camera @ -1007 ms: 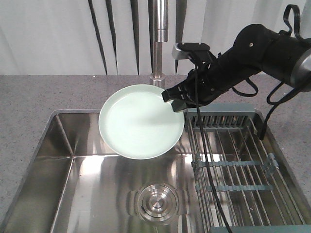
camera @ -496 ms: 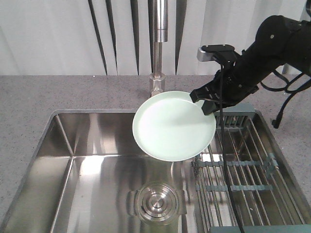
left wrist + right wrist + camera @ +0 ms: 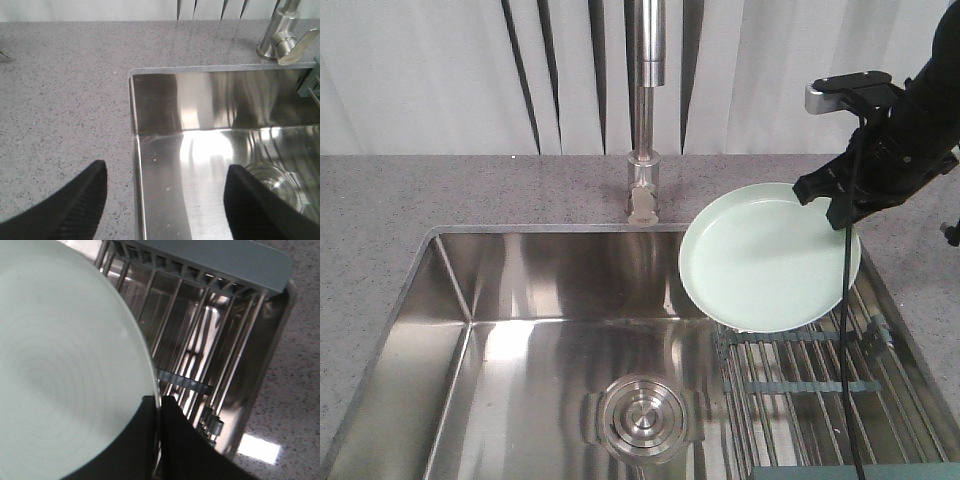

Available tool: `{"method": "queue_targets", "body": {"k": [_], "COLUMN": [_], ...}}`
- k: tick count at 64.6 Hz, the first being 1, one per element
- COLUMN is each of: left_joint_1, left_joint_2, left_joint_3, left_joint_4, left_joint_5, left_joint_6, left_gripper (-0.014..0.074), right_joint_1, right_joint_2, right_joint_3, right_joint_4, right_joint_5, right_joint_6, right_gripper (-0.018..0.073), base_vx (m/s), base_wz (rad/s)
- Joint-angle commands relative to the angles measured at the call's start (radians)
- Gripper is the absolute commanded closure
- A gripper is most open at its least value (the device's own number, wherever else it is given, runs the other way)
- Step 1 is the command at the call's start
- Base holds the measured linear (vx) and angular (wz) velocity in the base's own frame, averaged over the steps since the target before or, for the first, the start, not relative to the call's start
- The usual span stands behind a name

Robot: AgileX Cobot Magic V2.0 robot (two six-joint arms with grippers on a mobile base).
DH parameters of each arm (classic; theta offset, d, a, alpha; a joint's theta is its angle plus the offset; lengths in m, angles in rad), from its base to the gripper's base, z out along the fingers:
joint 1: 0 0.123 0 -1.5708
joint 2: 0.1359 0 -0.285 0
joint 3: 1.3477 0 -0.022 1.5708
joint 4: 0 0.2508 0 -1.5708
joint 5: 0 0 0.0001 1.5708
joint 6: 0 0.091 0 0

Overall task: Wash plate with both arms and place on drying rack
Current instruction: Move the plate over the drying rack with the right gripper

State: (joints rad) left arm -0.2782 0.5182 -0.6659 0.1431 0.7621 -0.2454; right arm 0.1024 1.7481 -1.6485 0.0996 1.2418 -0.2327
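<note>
Plate (image 3: pixel 770 258): racking step; right claw (image 3: pixel 160 407) is pinching its rim over drying rack (image 3: pixel 790 385); next, lowering onto it gently. Left claw (image 3: pixel 166 172) is hanging open, empty.

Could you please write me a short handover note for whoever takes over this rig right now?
Right gripper: shut on the rim of the plate, which hangs tilted over the far end of the drying rack.
Left gripper: open and empty, over the left edge of the sink, away from the plate.
Done: the plate is at the rack side. The pictures do not show whether it has been washed.
Left: lower the plate onto the rack bars, open the right gripper, pull the arm clear.
</note>
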Motion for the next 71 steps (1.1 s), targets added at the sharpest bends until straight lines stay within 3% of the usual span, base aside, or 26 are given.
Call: {"method": "queue_targets", "body": {"k": [1,35,50,71], "left_joint_1": [-0.003,-0.003,-0.003,-0.003], "left_joint_2": [0.004,0.004,0.004,0.004], "left_joint_3": [-0.025,-0.025,-0.025,-0.025], "left_joint_4": [0.006,0.006,0.006,0.006], "left_joint_5": [-0.060,-0.060,-0.060,-0.060], "left_joint_6": [-0.007,-0.007,-0.007,-0.007], "left_gripper": [0.0132,0.0132,0.0132,0.0132], "right_joint_1": [-0.015,-0.086,-0.086,-0.083], "right_joint_2": [-0.061,-0.086,-0.083,-0.031], "right_joint_3": [-0.017,0.226,0.239,0.239], "right_joint_4": [-0.025,-0.100,-0.163,-0.174], "right_joint_5": [0.046,-0.079,-0.099,-0.140], "right_joint_6": [0.004,0.031,0.026,-0.008], "right_gripper": [0.0561,0.0561,0.0561,0.0553], "base_vx": [0.00,0.00,0.00,0.00], "base_wz": [0.00,0.00,0.00,0.00]}}
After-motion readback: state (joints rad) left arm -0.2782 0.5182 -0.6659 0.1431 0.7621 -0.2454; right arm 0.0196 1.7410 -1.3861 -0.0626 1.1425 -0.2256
